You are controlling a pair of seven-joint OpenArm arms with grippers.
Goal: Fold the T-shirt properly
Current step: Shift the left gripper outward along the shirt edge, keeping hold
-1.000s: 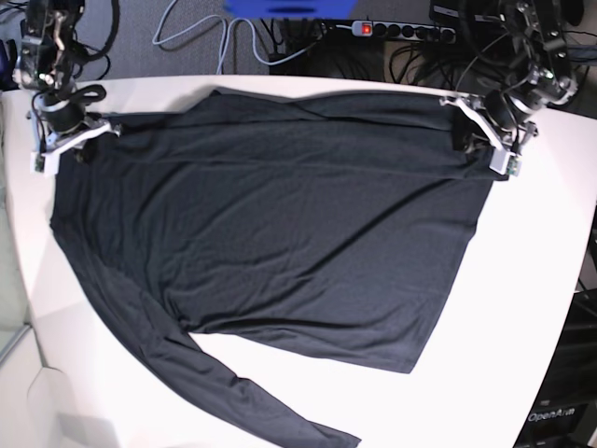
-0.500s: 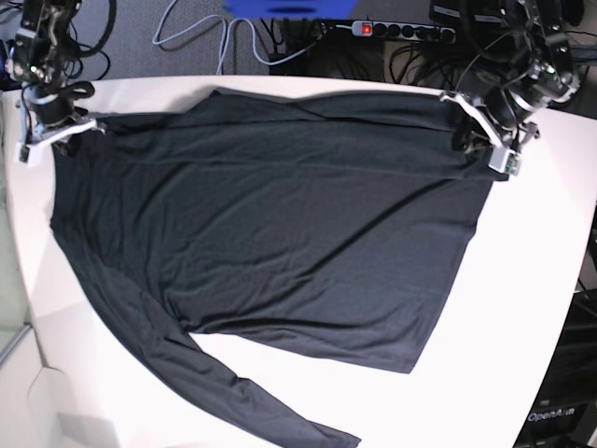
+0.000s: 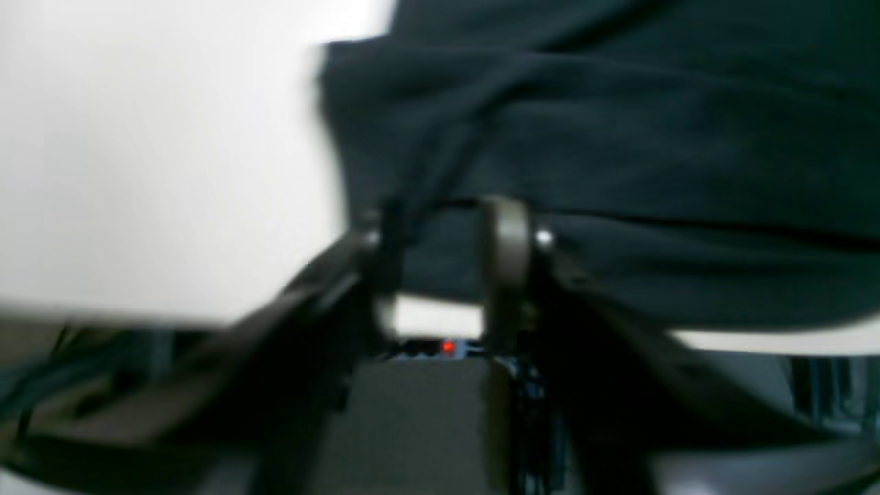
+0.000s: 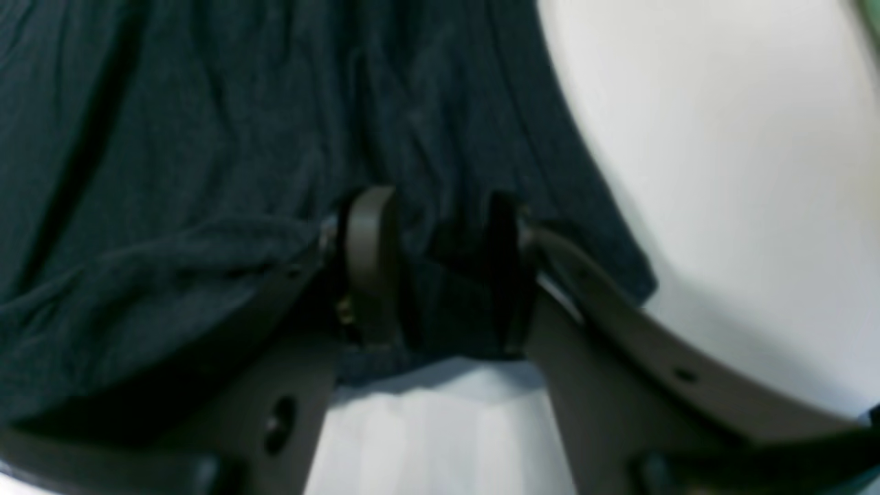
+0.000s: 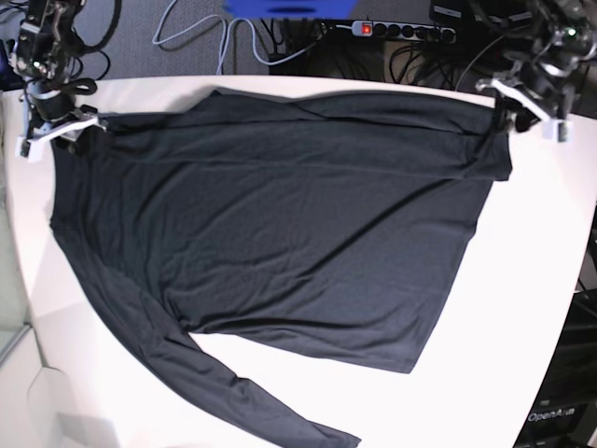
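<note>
Our black T-shirt (image 5: 280, 224) lies spread flat across the white table (image 5: 522, 280). At its far corners, our left gripper (image 3: 447, 240) and right gripper (image 4: 433, 254) stand parted, cloth between the fingers, neither visibly clamping it.

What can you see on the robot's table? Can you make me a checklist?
Surface: white rounded table.
Job's things: large plain black long-sleeved shirt, spread flat, with one sleeve running toward the near side.
Clutter: nothing seen.
Grippers: left gripper and right gripper, one at each far corner of the shirt, jaws apart at the fabric's edge.
Cables: grey cable and black cables on the floor behind the table.
Surroundings: black power strip with a red light; blue object at the top edge, too cut off to identify.
</note>
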